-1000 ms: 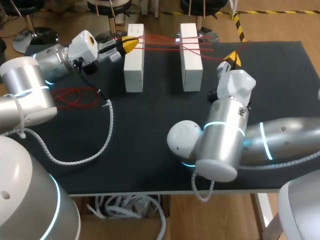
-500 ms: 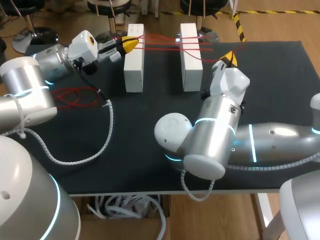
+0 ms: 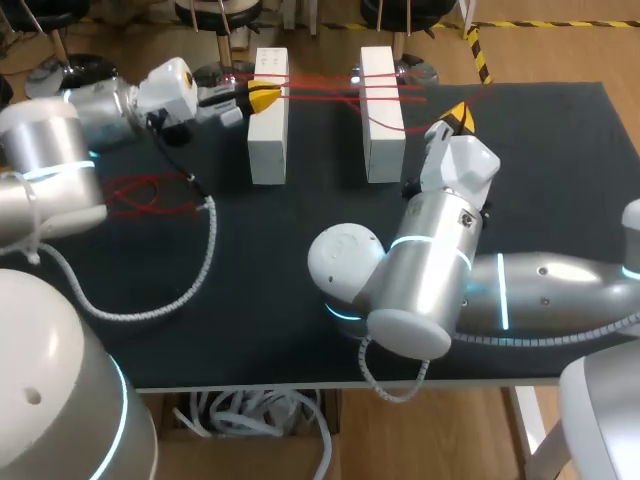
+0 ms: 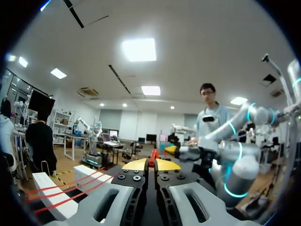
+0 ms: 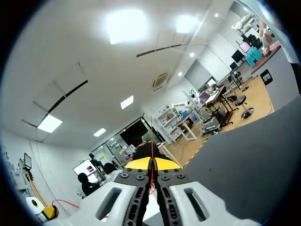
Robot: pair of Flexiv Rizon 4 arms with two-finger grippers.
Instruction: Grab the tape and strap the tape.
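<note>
— Left side first: where did things stand?
— My left pincer [image 3: 262,96] was pinching the red tape [image 3: 320,87] at the left white block [image 3: 268,140]. Strands ran across to the right white block [image 3: 381,130], and just past it my right pincer [image 3: 460,116] was clamped on a strand.
— And the risk?
— I judged a hard pull could tip a block on the counter [image 3: 280,260]. The thin strand might also slip a pinch, slackening the wraps.

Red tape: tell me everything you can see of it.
The thin red tape looks like a slim cord. Several strands stretch across two white rectangular blocks on the black table. One end is pinched in the left gripper beside the left block, another in the right gripper. A loose tangle lies near the left arm.
</note>
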